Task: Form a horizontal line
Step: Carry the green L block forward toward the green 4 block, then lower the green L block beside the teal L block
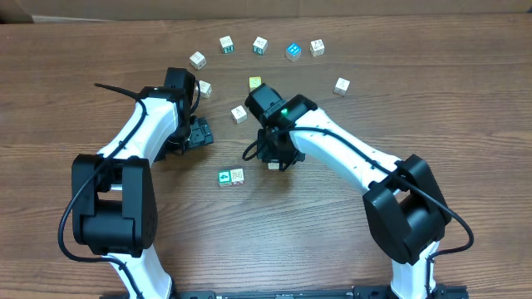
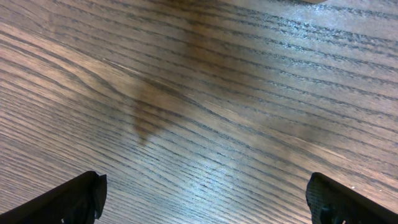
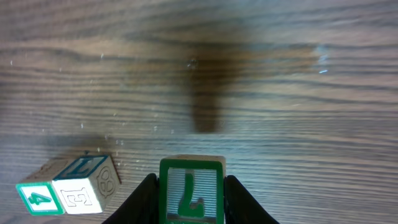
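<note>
Contact: your right gripper (image 3: 191,202) pinches a green-framed block (image 3: 191,190) (its face reads like a 7). Just left of it in the wrist view, apart from it, a green 4 block (image 3: 38,198) and an E block (image 3: 79,190) sit touching, side by side, on the table (image 3: 280,93) — your left gripper (image 2: 205,193) hangs spread wide over bare wood.

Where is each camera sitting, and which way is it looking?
Overhead: above the table, looking straight down at scattered blocks, left arm and right arm.
Left wrist: on the left arm, facing down at bare wood; its open left hand shows at the bottom corners.
Right wrist: on the right arm, facing down; the right hand grips a green block.
Shared: overhead and right wrist both show the two-block pair.
</note>
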You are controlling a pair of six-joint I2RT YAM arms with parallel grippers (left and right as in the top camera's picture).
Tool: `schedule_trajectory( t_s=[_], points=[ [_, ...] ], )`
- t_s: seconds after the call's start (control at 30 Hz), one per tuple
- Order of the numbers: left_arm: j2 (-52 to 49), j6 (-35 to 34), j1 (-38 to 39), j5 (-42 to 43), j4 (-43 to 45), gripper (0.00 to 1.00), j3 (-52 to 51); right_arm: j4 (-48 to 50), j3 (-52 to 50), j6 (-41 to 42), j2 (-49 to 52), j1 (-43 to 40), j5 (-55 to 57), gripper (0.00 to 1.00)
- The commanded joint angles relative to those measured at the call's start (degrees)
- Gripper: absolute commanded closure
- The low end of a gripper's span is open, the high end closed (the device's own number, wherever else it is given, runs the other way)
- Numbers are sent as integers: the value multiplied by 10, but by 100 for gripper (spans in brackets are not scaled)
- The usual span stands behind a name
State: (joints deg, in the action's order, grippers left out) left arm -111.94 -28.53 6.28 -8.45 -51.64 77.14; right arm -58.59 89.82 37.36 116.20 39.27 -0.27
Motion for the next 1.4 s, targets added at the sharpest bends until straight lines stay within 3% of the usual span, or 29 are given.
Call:
schedule_trajectory(
  t_s=[0.0, 0.77, 1.37],
  points=[
    [-6, -2, 1, -7, -1, 1, -2, 16, -12, 1, -9, 14, -4, 71],
    [-6, -2, 1, -7, -1, 0, -2, 54, -43, 1, -9, 24, 19, 67],
    [-6, -2, 1, -7, -1, 1, -2, 56, -43, 1, -9, 24, 21, 57]
  ],
)
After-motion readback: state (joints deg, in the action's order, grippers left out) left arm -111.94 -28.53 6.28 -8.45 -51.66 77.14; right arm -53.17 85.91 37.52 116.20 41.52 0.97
